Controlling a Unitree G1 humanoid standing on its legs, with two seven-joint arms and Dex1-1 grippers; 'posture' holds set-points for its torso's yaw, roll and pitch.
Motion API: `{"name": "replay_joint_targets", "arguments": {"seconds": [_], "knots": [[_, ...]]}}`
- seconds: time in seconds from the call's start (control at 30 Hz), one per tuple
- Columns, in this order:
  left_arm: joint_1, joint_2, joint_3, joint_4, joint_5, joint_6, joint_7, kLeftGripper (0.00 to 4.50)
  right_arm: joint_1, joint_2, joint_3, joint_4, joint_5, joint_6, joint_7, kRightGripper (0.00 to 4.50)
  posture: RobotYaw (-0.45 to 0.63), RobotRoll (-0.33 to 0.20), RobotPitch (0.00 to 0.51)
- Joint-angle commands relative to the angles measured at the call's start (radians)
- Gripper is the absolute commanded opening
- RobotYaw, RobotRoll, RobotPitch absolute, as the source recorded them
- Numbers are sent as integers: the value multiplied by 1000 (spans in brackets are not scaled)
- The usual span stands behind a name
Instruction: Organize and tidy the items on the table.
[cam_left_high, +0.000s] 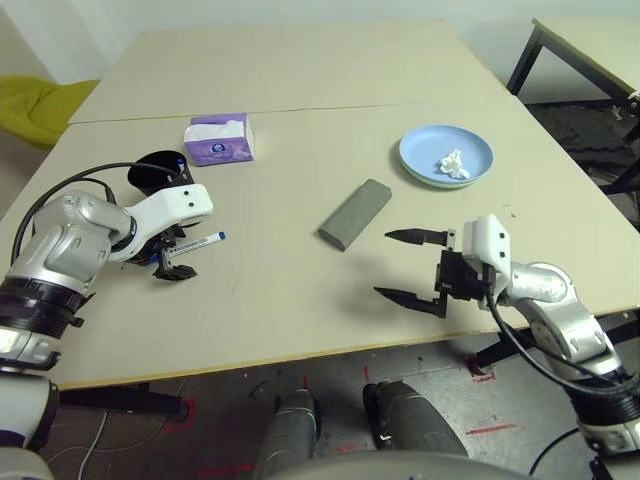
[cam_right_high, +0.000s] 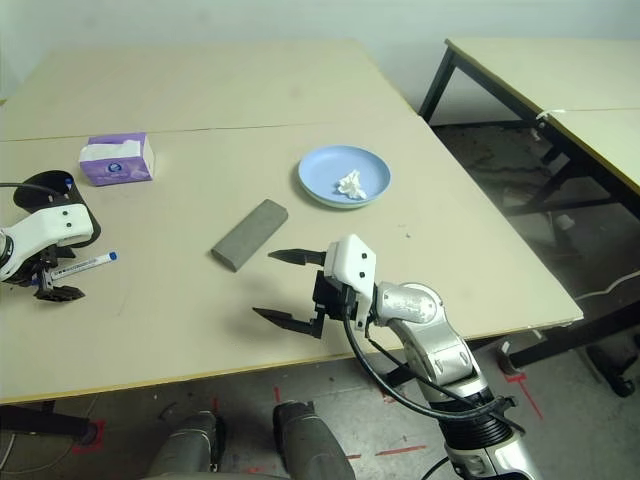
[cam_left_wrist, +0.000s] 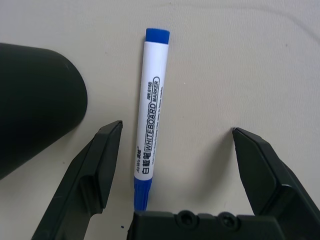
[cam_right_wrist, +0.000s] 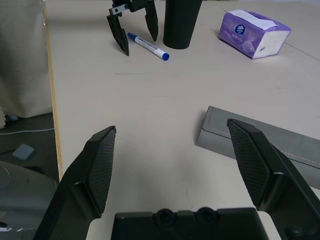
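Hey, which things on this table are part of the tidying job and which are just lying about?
Part of the job:
marker pen
black cup
grey glasses case
blue plate
crumpled tissue

Just lying about:
purple tissue pack
yellow-green chair
second table
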Motion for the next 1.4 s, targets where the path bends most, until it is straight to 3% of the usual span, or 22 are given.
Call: {"name": "replay_joint_targets", "arguments": {"seconds": [0.03, 0.43, 0.8, 0.9, 0.97, 1.1, 1.2, 1.4], "knots": [[-2, -12, -11, 17, 4, 5, -8, 4079, -5, -6, -4, -19, -3, 11, -4, 4500, -194, 0, 99], [8, -19, 5, 42, -17, 16, -15, 246, -21, -1, -3, -29, -5, 26, -22, 4500, -191, 0, 97], [20, -10, 21, 20, -57, 40, -40, 246, -37, 5, 5, -2, -16, 14, -18, 4500, -175, 0, 95], [28, -10, 51, -28, -117, 49, -77, 246, -34, 4, 11, 3, -23, 9, -15, 4500, -172, 0, 95], [30, -26, 109, -100, -220, 103, -121, 246, -35, 5, 11, 6, -24, 8, -15, 4500, -171, 0, 95], [5, -90, 309, -269, -490, 357, -125, 246, -34, 9, 5, 11, -20, 8, -18, 4500, -165, 0, 97], [-26, -168, 520, -318, -644, 513, -7, 246, -28, 27, -7, 15, -4, 16, -36, 4500, -156, 0, 101], [-72, -321, 912, -413, -773, 590, 371, 246, -23, 85, -47, 38, 34, 81, -117, 4500, -114, 0, 108]]}}
